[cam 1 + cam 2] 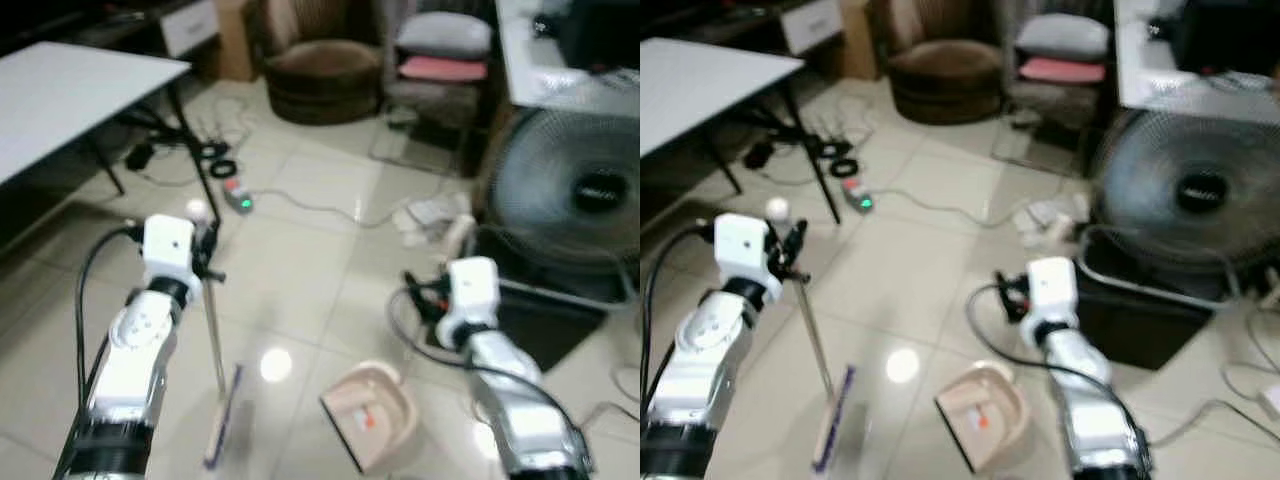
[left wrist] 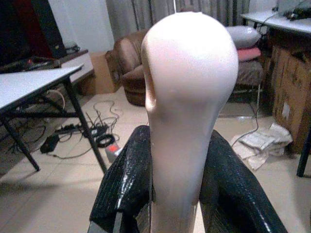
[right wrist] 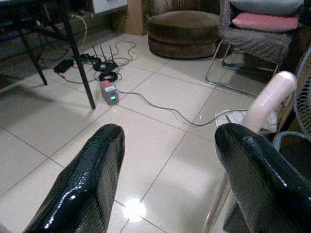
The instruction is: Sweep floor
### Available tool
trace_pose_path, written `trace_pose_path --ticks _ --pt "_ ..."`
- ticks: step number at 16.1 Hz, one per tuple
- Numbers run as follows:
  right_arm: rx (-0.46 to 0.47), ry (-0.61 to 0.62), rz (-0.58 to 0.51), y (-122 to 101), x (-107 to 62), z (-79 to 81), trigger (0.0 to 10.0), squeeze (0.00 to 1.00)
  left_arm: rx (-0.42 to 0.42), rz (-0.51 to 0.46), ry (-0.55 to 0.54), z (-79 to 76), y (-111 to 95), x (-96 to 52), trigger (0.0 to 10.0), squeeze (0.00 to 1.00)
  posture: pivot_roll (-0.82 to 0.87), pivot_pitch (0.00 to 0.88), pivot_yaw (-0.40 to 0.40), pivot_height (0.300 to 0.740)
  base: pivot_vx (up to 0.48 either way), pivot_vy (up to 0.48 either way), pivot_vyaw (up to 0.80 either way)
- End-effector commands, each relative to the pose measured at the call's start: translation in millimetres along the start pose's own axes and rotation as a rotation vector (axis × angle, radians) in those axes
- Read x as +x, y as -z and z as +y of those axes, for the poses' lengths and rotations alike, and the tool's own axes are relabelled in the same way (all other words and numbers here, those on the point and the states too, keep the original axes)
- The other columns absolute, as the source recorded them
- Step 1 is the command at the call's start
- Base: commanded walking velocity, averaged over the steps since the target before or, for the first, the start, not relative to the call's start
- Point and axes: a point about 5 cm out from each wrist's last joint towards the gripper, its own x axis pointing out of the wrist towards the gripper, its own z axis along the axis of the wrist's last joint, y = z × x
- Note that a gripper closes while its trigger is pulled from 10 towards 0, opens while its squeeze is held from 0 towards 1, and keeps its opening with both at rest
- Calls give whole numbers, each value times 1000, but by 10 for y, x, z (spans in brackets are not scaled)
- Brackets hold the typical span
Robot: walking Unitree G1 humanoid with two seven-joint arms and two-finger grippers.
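I stand on a glossy floor of large cream ceramic tiles (image 1: 300,260), with a ceiling light reflected as a bright spot near my feet. My left gripper (image 2: 177,194) is closed around the pale pink rounded plastic broom handle (image 2: 187,97), both black fingers (image 2: 126,189) pressed against its sides. From that grip a thin metal shaft runs down to the flat broom head with purple bristles (image 1: 222,418), resting on the tiles at about 7 o'clock in my forward view. Just beside it, near 5 o'clock, lies a pale pink plastic dustpan (image 1: 372,415) with its long pink handle (image 3: 269,99) rising toward my right arm. My right gripper (image 3: 167,160) hangs with its fingers spread wide and nothing between them; the dustpan handle stands just outside one finger. At 10 o'clock is a white-topped table on black metal legs (image 1: 70,85), with a tangle of black cables and a grey power strip with a green light (image 1: 238,198) under its edge. At 12 o'clock sits a brown round upholstered armchair (image 1: 325,70), and beside it a metal-framed chair holding pink and grey cushions (image 1: 440,50). At 2 o'clock stands a large grey round floor fan (image 1: 570,190).
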Motion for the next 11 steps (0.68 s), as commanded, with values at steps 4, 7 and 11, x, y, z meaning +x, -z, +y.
trace_pose_path --ticks 4,7,11 --pt "-47 129 -21 -54 1 -213 10000 0 -7 -13 -8 -60 -93 107 10000 0 -183 0 81 740 0 0 0" --pt "-71 158 -14 -47 -10 -275 10000 0 -18 -23 -30 -54 -97 111 10000 0 -185 0 80 740 0 0 0" --pt "-116 153 -14 -77 29 -301 10000 0 -7 -21 -66 -64 -117 167 10000 0 -188 0 81 740 0 -97 545"
